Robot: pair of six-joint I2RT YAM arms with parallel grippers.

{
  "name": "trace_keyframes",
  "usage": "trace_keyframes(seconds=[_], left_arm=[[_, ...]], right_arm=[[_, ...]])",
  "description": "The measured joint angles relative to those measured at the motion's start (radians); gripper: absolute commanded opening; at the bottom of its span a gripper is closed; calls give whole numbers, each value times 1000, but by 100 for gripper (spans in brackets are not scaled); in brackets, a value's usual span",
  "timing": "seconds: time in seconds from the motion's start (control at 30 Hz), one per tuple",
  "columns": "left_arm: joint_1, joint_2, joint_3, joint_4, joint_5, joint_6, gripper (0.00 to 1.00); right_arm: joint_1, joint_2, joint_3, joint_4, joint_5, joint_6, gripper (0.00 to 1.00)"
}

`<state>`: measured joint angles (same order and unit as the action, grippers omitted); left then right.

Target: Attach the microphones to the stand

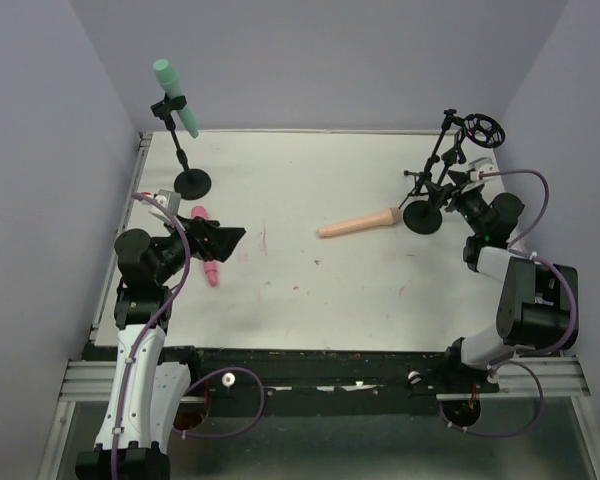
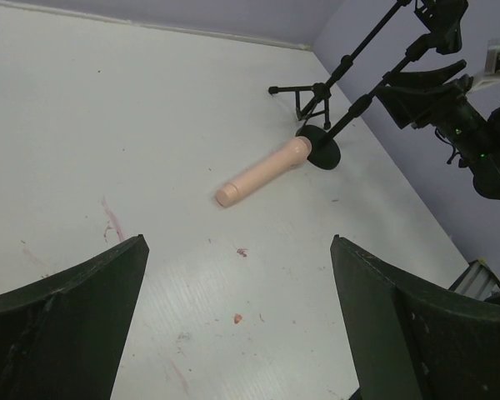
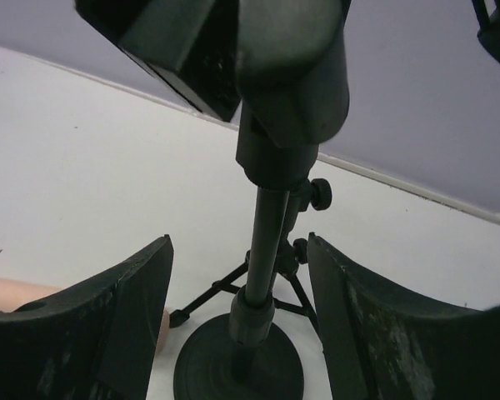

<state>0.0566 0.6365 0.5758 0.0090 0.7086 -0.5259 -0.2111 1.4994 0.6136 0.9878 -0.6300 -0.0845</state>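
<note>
left pincer (image 2: 237, 250) gapes wide and empty, pink microphone (image 1: 209, 270) on the table (image 1: 310, 290) just beside it. right pincer (image 3: 238, 242) straddles the black stand (image 3: 265, 217) pole, jaws apart, peach microphone (image 2: 262, 172) lying to its left. teal microphone (image 1: 175, 95) sits clipped on the far stand (image 1: 185, 160).

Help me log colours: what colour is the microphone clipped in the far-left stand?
Teal-green. The microphone shows best in the top external view.

Pink microphone (image 1: 211, 272) is hidden midway; both ends seemingly show.
</note>
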Motion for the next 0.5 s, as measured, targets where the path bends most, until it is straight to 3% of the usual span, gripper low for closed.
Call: trace_keyframes(seconds=[0.13, 0.5], left_arm=[[0, 2, 0, 0, 0, 0, 98], [0, 12, 0, 0, 4, 0, 98]], right_arm=[[0, 51, 0, 46, -1, 5, 40], [0, 111, 3, 166, 11, 18, 42]])
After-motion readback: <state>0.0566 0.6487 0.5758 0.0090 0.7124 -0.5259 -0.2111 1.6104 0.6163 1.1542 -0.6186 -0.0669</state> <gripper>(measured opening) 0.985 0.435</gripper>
